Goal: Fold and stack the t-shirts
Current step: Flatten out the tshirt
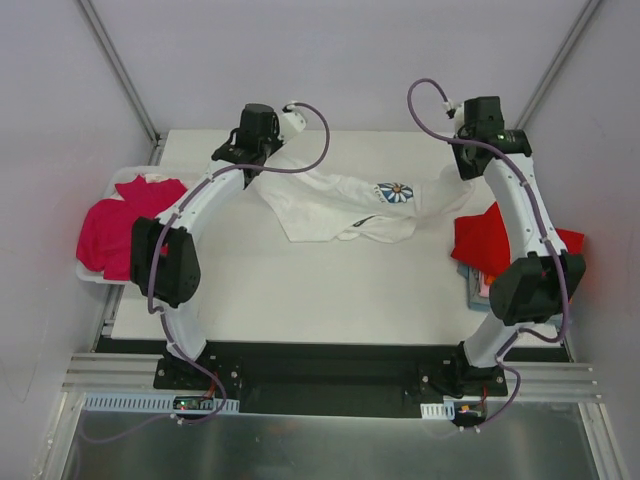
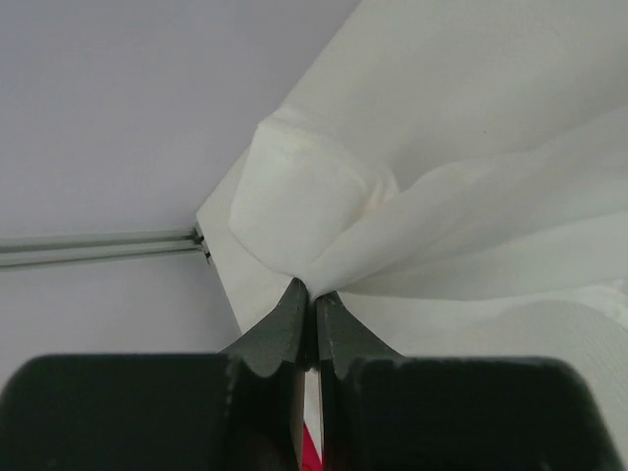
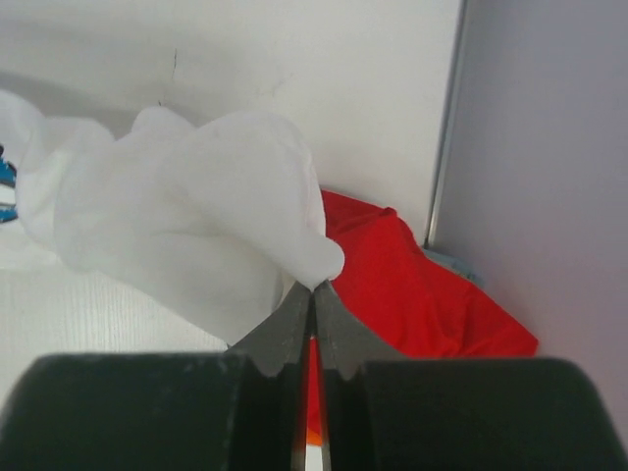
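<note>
The white t-shirt point(image 1: 330, 205) with a blue daisy print point(image 1: 395, 192) hangs stretched between both grippers over the far part of the table. My left gripper point(image 1: 262, 158) is shut on its left corner point(image 2: 314, 206). My right gripper point(image 1: 462, 172) is shut on its right corner point(image 3: 226, 196). A magenta t-shirt point(image 1: 125, 225) lies bunched in a white bin point(image 1: 95, 272) at the left. A red t-shirt point(image 1: 480, 240) lies at the right edge, also in the right wrist view point(image 3: 412, 285), on top of other folded cloth.
The white table top point(image 1: 330, 290) lies under the shirt. Grey walls and metal frame posts point(image 1: 120, 65) close in the back and sides. A light-blue cloth edge point(image 3: 456, 263) shows beyond the red shirt.
</note>
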